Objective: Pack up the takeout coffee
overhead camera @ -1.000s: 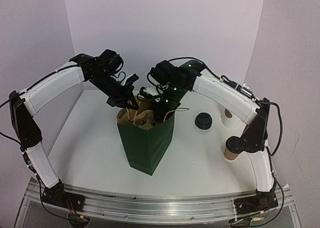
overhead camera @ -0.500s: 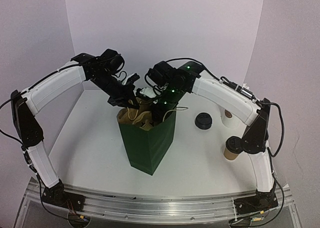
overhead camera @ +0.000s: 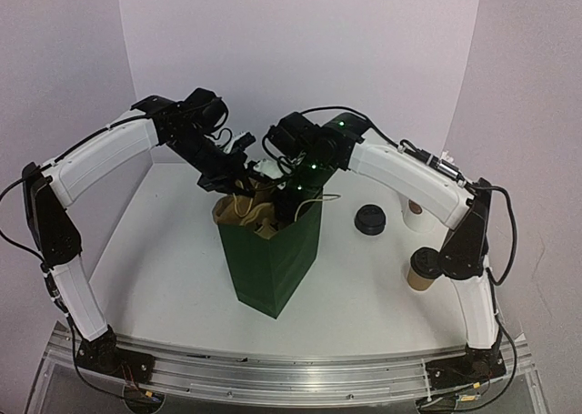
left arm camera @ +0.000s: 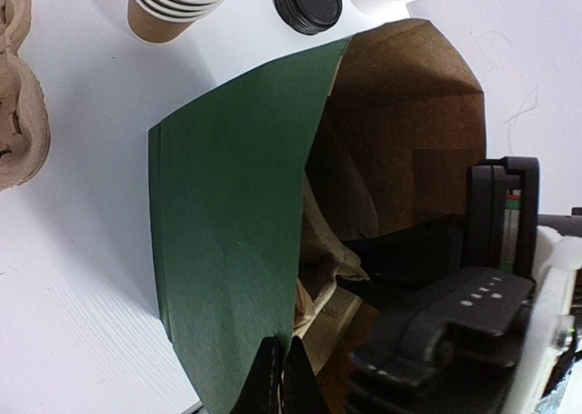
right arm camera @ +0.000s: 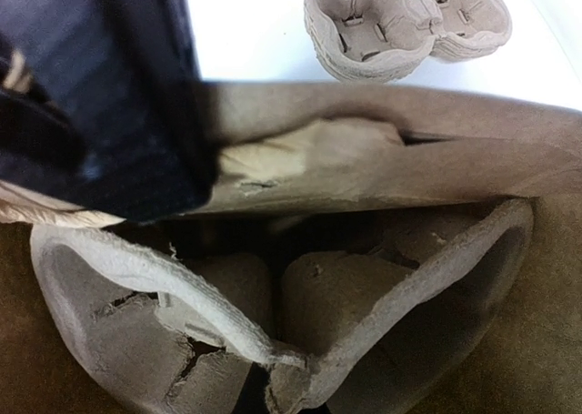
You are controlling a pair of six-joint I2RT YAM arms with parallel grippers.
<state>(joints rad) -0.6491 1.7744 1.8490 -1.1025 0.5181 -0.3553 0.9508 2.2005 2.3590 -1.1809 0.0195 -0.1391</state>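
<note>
Top cam: high on bag's (overhead camera: 270, 259) near side, looking down, whole bag mid-frame, far off. Left wrist: close along bag's green side, peeking into its mouth. Right wrist: nearly inside, facing carrier (right arm camera: 300, 314). All share bag's mouth.

We find the bag (overhead camera: 273, 264) mid-table (overhead camera: 164, 268), a cup tray (overhead camera: 247, 216) inside it; to its right a lid (overhead camera: 370, 219), a lidded cup nearer us.

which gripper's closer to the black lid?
Right. Right gripper sits at the mouth of the green bag, on the side toward the black lid; left gripper is across the bag.
</note>
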